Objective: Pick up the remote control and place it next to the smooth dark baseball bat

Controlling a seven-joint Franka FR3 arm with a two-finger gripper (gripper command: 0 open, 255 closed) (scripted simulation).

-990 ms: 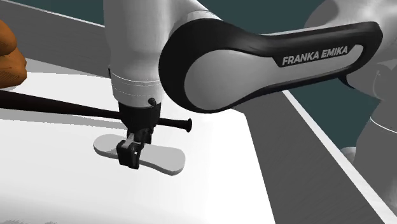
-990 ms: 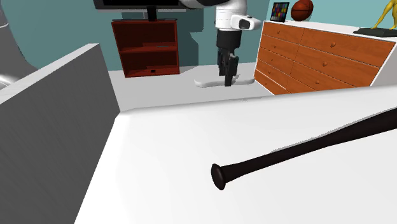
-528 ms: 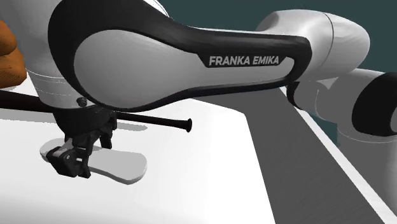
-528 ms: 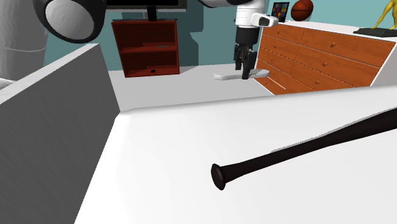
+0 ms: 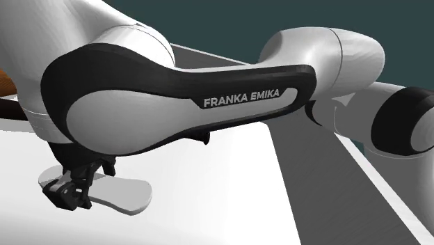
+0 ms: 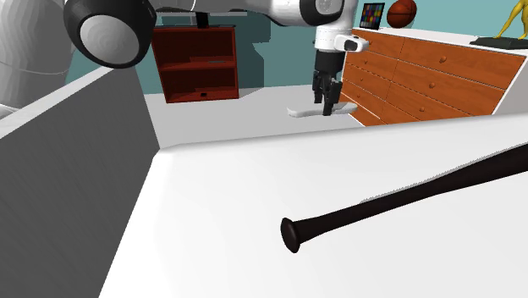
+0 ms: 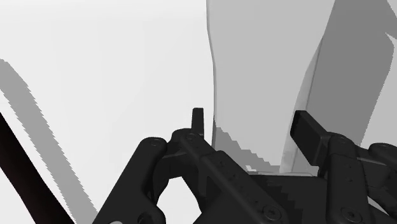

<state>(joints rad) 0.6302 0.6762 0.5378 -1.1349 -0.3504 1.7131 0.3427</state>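
One black gripper (image 5: 68, 197) pinches your pale remote control (image 5: 125, 197) off-centre, lower left; expect it light, rigid, possibly slippery.

Orange dresser (image 6: 431, 80) topped by brown ball (image 6: 401, 12) and yellow figurine (image 6: 516, 19); red-brown bookshelf (image 6: 193, 63) nearby.

White surface (image 6: 220, 220); dark bat (image 6: 398, 198) atop
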